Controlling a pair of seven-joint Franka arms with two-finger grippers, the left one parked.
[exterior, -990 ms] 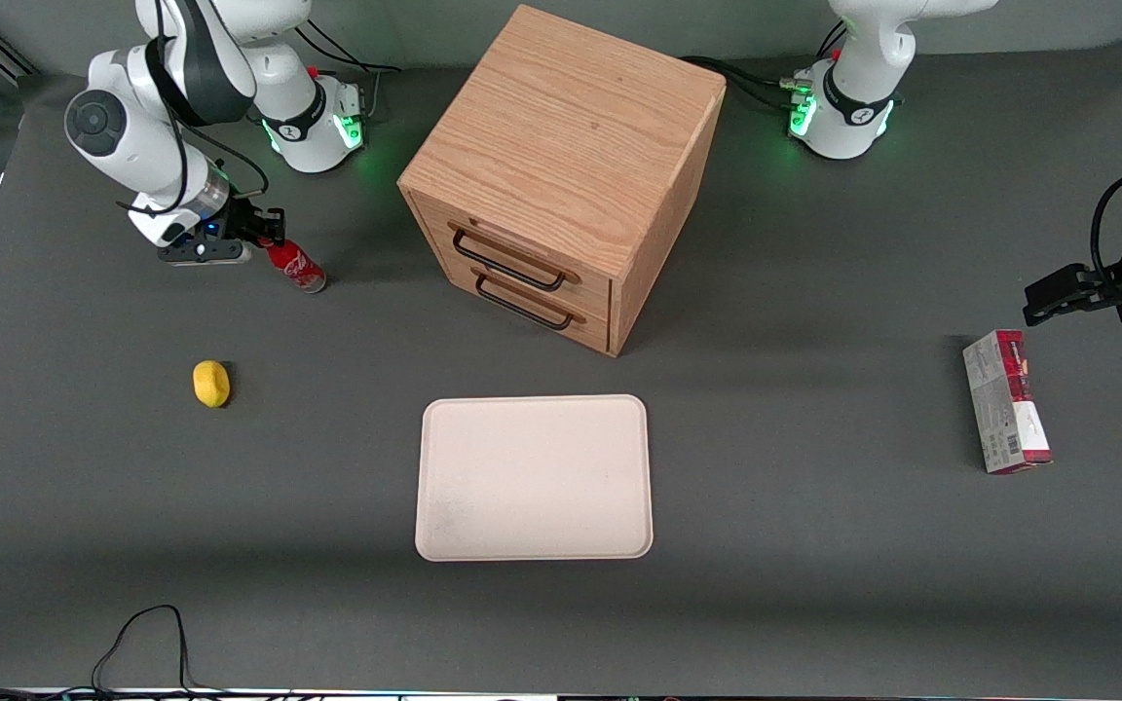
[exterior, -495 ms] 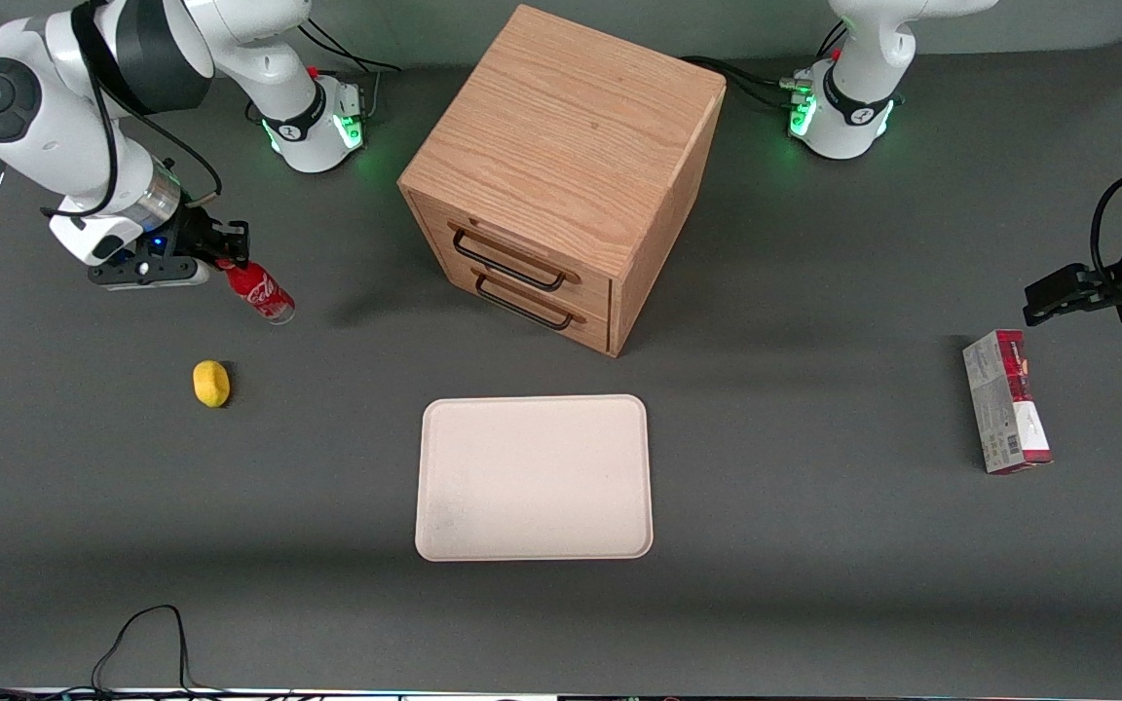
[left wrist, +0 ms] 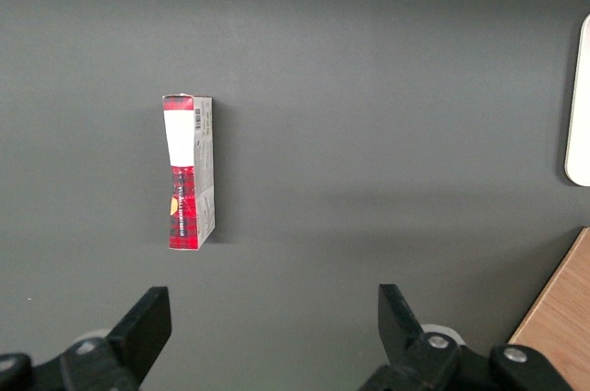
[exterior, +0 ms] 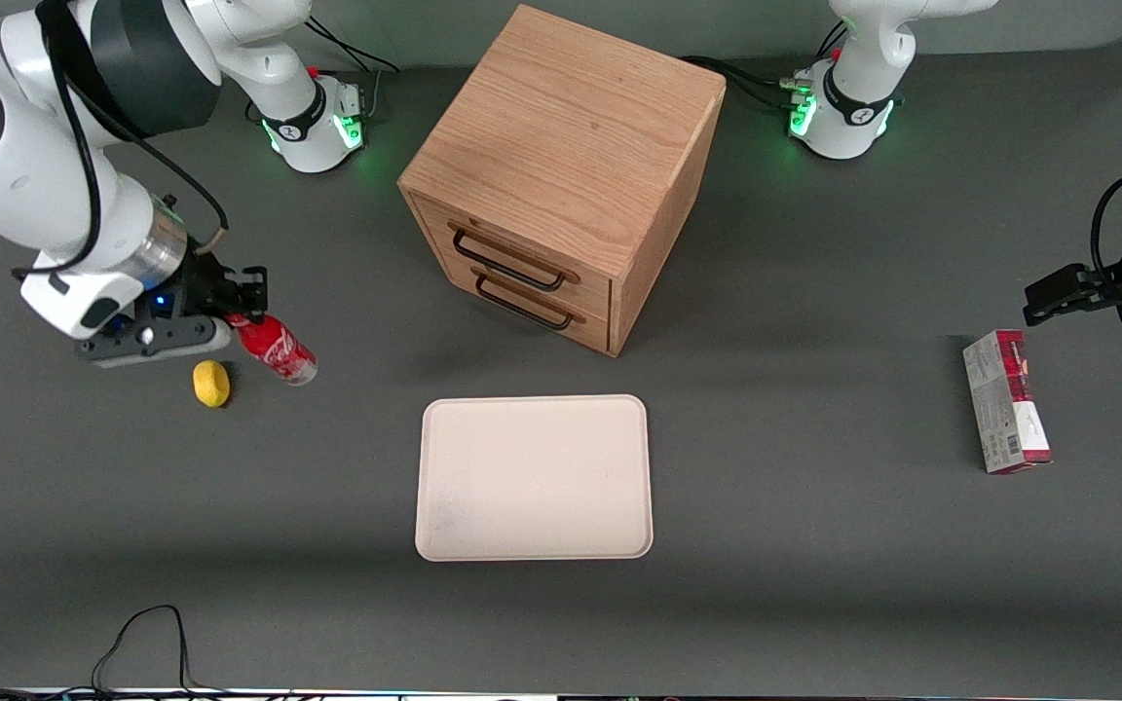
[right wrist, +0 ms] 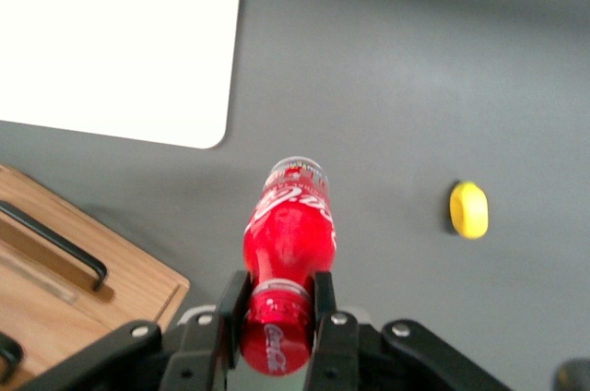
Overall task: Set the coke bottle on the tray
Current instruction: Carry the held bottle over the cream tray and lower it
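Since the earlier pictures, the gripper (exterior: 242, 313) had carried the coke bottle (exterior: 275, 350) up off the table and nearer to the front camera. It had started up by the arm's base. Now it hung in the air just beside the yellow lump (exterior: 211, 383), toward the working arm's end of the table. The two fingers (right wrist: 322, 310) were closed tight on the bottle's neck, right by the red cap (right wrist: 273, 337). The bottle hung tilted, with its clear bottom pointing down and toward the tray (exterior: 534, 476).

The table (exterior: 814, 545) was flat and dark grey all over. The tray lay flat on it, near the front camera, well apart from the bottle. The wooden cabinet (exterior: 561, 175) stood farther from the camera than the tray, with two dark handles on its drawers. A red and grey box (exterior: 1006, 401) lay toward the parked arm's end of the table. A black cable (exterior: 137, 638) curled at the table's near edge.

The right wrist view showed the white writing on the bottle (right wrist: 290, 232) close up, with the fingers pinching each side of the neck. The front view did not show that grip as well. The left wrist view showed the box (left wrist: 188, 171) on bare grey table, plus a bit of the tray's edge (left wrist: 579, 105).
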